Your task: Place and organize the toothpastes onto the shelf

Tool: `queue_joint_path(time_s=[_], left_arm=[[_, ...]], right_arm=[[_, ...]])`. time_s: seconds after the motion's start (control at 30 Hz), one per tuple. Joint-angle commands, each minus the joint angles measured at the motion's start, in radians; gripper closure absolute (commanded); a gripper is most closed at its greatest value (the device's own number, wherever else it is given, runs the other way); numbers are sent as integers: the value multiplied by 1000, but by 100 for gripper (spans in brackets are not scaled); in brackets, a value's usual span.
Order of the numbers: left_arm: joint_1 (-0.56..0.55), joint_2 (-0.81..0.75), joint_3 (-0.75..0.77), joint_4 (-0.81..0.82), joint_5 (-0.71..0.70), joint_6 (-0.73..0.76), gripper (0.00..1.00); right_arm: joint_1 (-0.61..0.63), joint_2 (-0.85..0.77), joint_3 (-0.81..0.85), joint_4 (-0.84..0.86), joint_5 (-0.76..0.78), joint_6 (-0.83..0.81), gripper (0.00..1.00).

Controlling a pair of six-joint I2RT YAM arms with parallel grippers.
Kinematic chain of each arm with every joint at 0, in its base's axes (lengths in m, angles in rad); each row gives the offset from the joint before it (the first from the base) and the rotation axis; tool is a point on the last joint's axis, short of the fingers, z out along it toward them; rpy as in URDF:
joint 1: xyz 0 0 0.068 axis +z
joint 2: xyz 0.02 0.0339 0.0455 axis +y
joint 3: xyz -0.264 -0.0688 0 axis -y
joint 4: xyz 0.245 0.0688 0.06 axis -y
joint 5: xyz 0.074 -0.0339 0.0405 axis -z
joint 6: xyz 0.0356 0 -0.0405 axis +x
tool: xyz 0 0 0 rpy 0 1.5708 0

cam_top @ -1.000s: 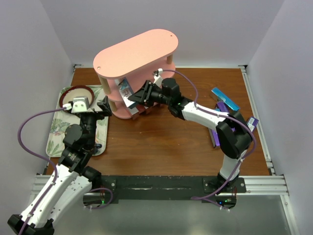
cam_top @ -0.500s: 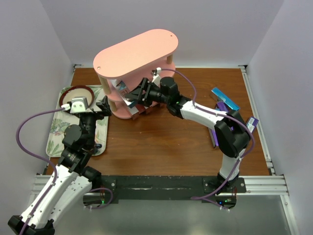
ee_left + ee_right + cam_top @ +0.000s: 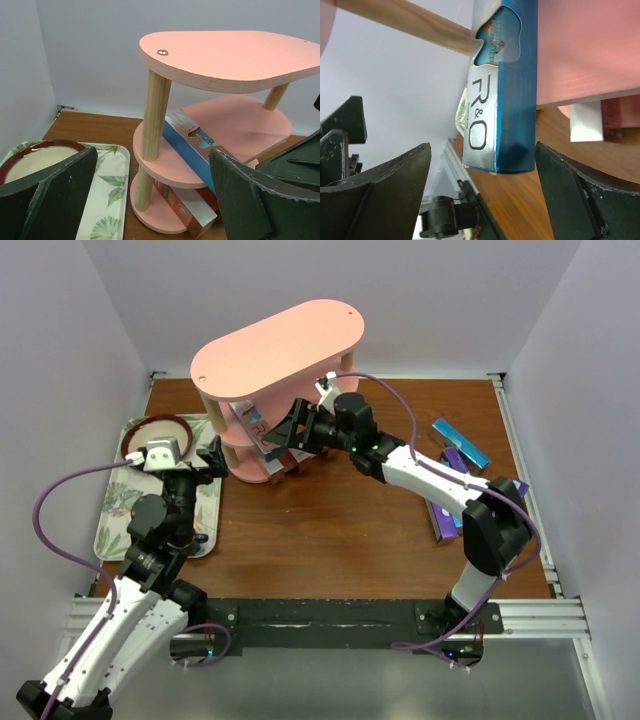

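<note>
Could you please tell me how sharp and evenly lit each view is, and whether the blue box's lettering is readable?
Top external view: soft, even light, no glare, only a faint shadow under the shelf on the table; lettering too small to read. Left wrist view: shelf crisp, near pincer fingers dark and slightly soft. Right wrist view: blue box sharp, "R&O" readable, mild sheen.

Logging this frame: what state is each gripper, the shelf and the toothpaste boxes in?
shelf, upright.
blue box, lying on the shelf's middle tier, one end overhanging.
red box, lying on the bottom tier.
loose boxes, lying on the table at right.
left gripper, open, empty.
right gripper, open, jaws either side of the blue box.
bowl, upright on the tray.
</note>
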Motion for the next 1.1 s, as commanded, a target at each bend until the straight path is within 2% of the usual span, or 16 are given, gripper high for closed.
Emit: queue_joint_path(time_s=[0.0, 0.23, 0.57, 1.07], left_arm=[[10, 2, 43, 20, 13, -19, 0], [12, 9, 43, 22, 19, -22, 1], [17, 16, 43, 22, 28, -27, 1], [20, 9, 43, 20, 19, -28, 1]], right_arm=[[10, -74, 18, -112, 65, -168, 10], [16, -111, 9, -236, 87, -317, 10], [86, -152, -54, -162, 2, -346, 11], [102, -34, 69, -99, -25, -325, 11]])
